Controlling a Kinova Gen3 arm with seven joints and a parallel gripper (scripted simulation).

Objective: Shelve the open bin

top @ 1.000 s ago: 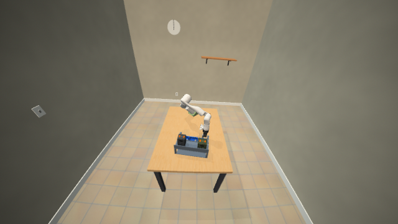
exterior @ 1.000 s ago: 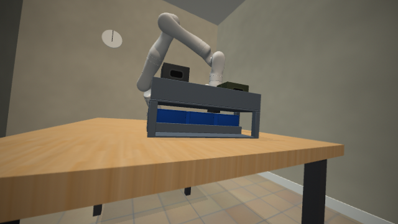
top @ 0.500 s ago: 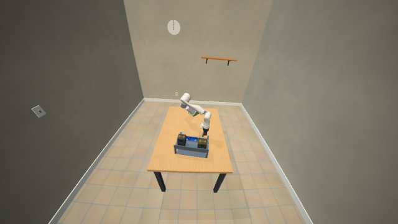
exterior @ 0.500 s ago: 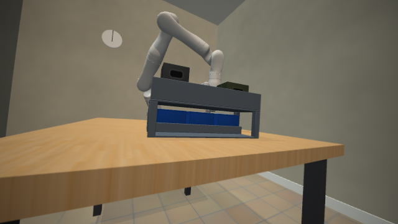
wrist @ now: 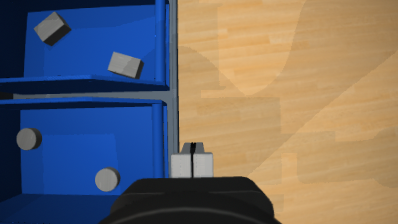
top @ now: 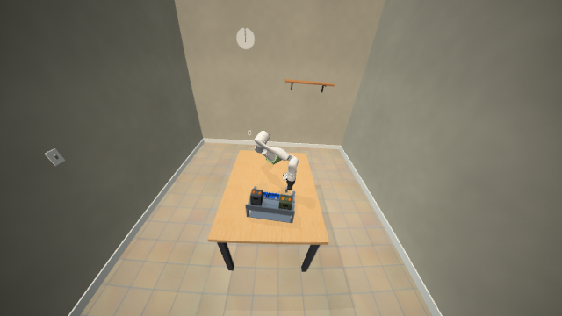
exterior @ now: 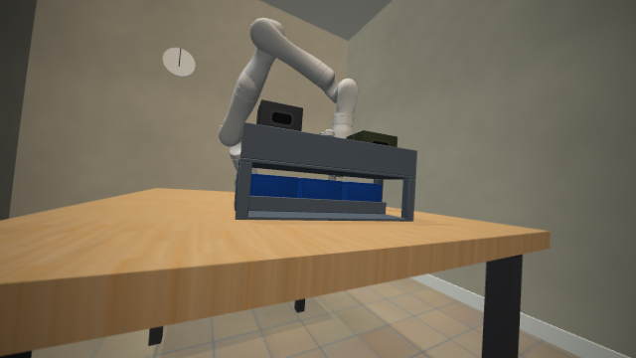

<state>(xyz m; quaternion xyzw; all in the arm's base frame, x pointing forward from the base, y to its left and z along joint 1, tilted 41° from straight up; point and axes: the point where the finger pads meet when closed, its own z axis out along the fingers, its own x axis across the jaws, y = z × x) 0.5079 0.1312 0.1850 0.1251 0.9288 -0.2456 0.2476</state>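
Three blue open bins (exterior: pixel 316 189) counted side by side in the grey metal shelf (exterior: pixel 325 151), sitting near the middle of the light wooden table (top: pixel 246 219), slightly toward its front edge. Two dark boxes on the shelf's top board: one black (exterior: pixel 279 115), one olive green (exterior: pixel 372 137). In the wrist view, two grey cube parts (wrist: pixel 125 65) in one bin, two grey round parts (wrist: pixel 107 179) in the next. Two-finger gripper (wrist: pixel 192 163) with pads pressed together, pinching nothing, hanging just outside the shelf's long side. Possibly the task's bin among the three; hard to tell. Beige tiled floor, grey walls, one round wall clock (top: pixel 245 38), one orange wall shelf (top: pixel 308 82).
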